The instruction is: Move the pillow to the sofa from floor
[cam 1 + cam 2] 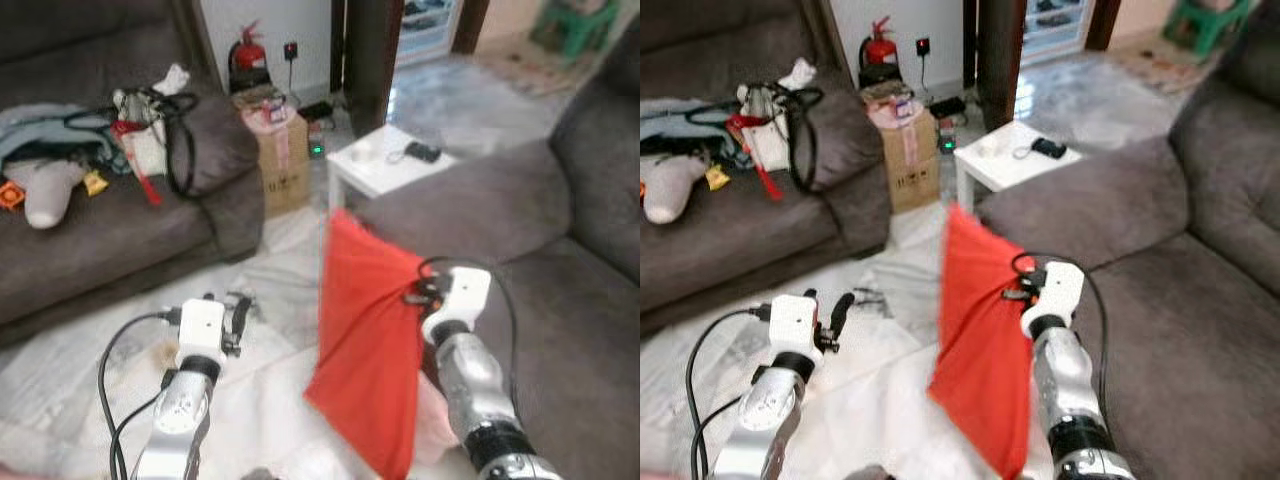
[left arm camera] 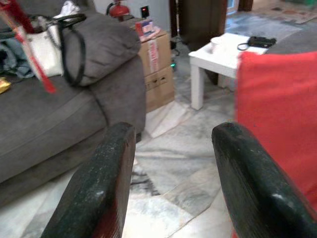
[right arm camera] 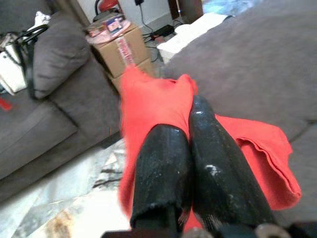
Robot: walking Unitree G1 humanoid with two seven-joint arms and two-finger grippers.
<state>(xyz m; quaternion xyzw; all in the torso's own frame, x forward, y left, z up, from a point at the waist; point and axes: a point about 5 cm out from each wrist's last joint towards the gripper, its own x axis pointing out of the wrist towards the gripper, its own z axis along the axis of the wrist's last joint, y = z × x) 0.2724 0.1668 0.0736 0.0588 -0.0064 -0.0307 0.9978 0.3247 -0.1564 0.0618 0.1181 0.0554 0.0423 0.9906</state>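
A red cloth [image 1: 365,340] hangs limp in the air beside the grey sofa [image 1: 560,300] on my right, lifted clear of the floor. My right gripper [image 3: 185,148] is shut on the cloth's edge, red fabric [image 3: 148,104] bunched between the black fingers [image 3: 163,168]. In the head view the right wrist [image 1: 455,295] sits at the cloth's right side, over the sofa's front edge. My left gripper [image 2: 168,163] is open over the marble floor, its two fingers [image 2: 104,183] spread with nothing between them; the cloth [image 2: 280,114] is just to its right.
A second grey sofa [image 1: 110,230] at the left carries bags, clothes and a toy. A cardboard box [image 1: 280,150] and a small white table [image 1: 385,165] with a phone stand ahead. A fire extinguisher [image 1: 248,55] sits by the wall. Pale marble tiles cover the floor.
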